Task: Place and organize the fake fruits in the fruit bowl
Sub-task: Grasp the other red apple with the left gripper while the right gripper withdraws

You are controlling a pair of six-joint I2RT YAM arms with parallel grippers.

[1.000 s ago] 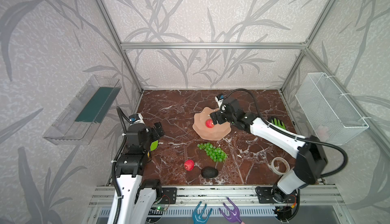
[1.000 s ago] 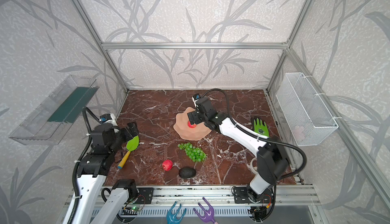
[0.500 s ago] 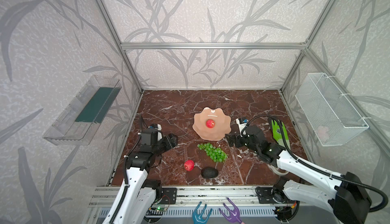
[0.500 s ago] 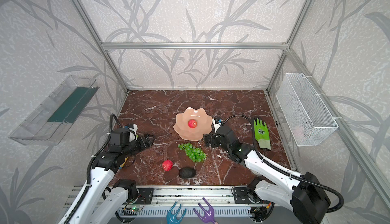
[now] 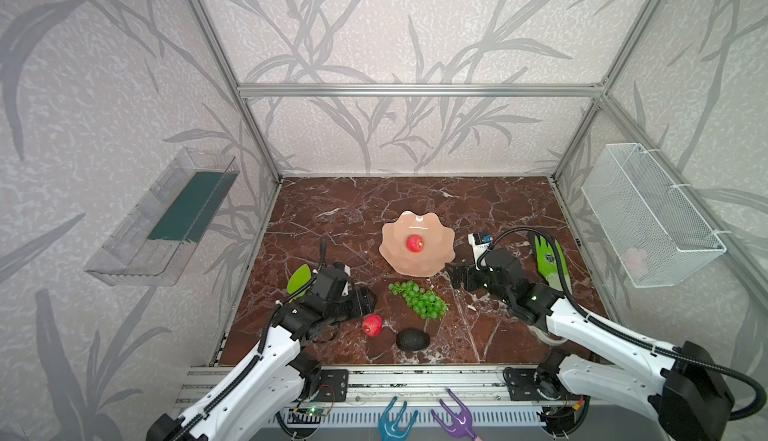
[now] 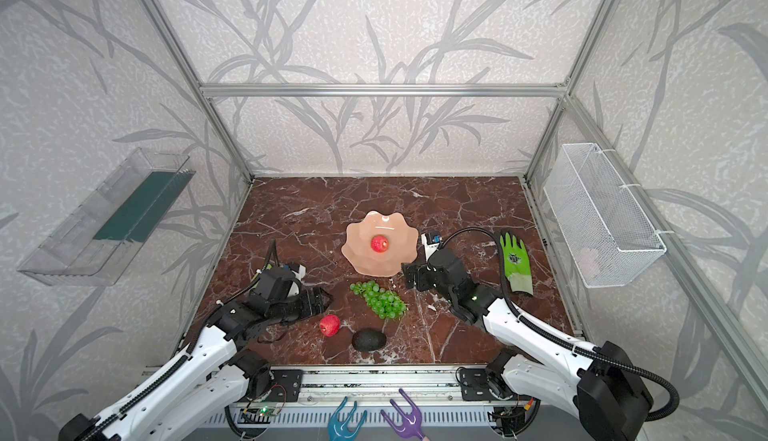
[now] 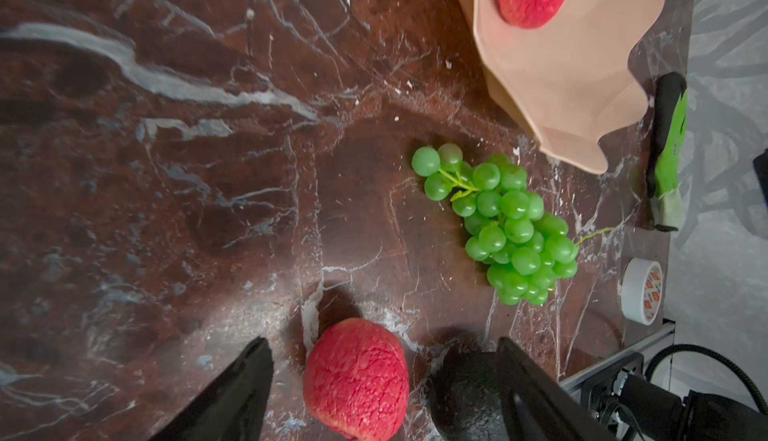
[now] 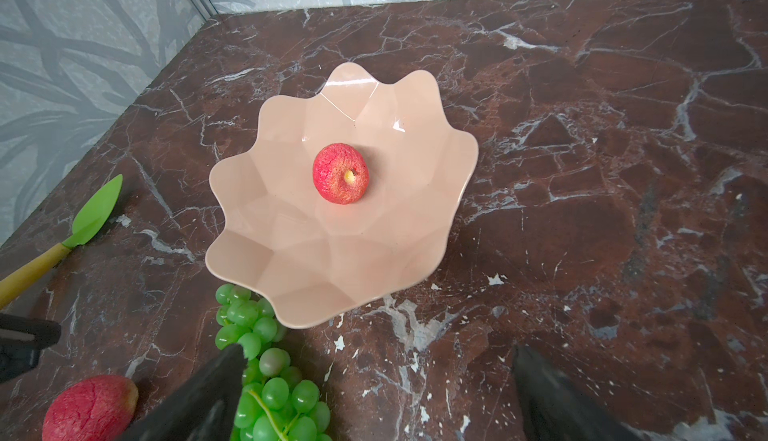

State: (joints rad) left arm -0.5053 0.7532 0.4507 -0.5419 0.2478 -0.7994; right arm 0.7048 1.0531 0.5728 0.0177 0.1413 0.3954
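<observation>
On the red-brown marble tabletop [image 5: 332,218], I see my left gripper [image 7: 381,341] gaping empty close to one red apple [image 7: 357,378], avocado [image 7: 461,397] half hidden behind a finger [image 7: 536,397], my right gripper [image 8: 378,348] wide open, empty, near the fruit bowl [image 8: 291,227] holding the other apple [image 8: 340,173], grapes [image 7: 507,227] beside its rim, print on the tape roll [image 7: 642,291] unreadable.

The worktop [image 5: 332,210] is dark red-brown marble, veined white. The fruit bowl [image 5: 399,260] is glossy peach-pink; the apple [image 5: 414,243] inside it is mottled red with a yellowish centre. Near the bowl lie bright green grapes [image 5: 419,301], a second red apple [image 5: 372,325], and an avocado [image 5: 412,339], seemingly black-green.
</observation>
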